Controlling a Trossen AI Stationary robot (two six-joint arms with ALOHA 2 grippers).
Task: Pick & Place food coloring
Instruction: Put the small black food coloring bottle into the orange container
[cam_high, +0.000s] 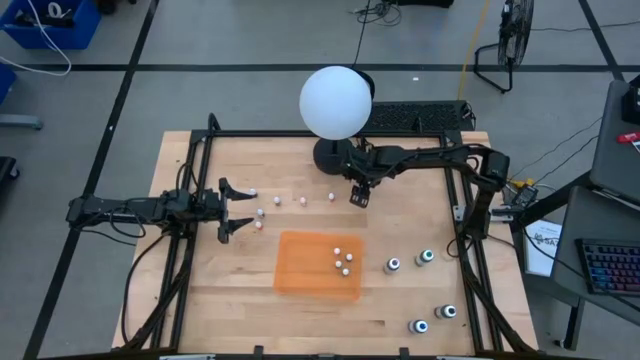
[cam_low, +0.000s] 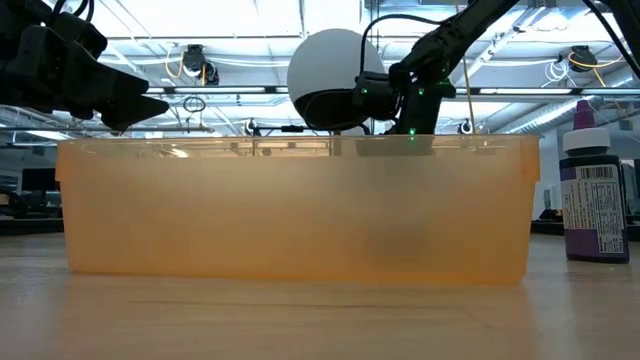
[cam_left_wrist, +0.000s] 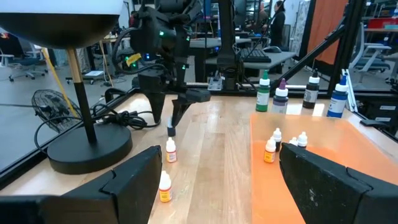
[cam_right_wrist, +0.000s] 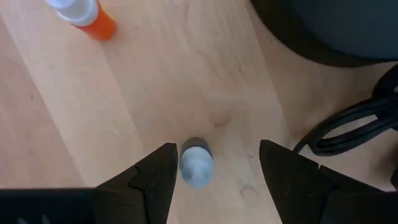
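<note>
Several small whitish-capped food coloring bottles stand on the wooden table; these are between the grippers, and others (cam_high: 343, 262) sit inside the orange tray (cam_high: 300, 275). Four bigger dark bottles (cam_high: 426, 257) stand right of the tray. My right gripper (cam_high: 358, 196) points down near the lamp base, open, with a small bottle (cam_right_wrist: 196, 163) between its fingers (cam_right_wrist: 217, 152), close beside one finger. My left gripper (cam_high: 237, 210) hovers open at the table's left (cam_left_wrist: 221, 155), with small bottles (cam_left_wrist: 165, 186) in front of it. My right gripper comes from above, pointing down, with its open fingers on either side of a small upright bottle. The bottle's cap (cam_right_wrist: 194, 155) sits right beside one finger (cam_right_wrist: 163, 168). I cannot tell whether they touch.
A white globe lamp (cam_high: 336, 102) stands at the far middle, with its dark base (cam_right_wrist: 323, 25) and cable (cam_right_wrist: 348, 134) just beyond my right gripper. The black frame rails (cam_high: 470, 250) run along both table sides. Bare wood lies in front of the tray.
</note>
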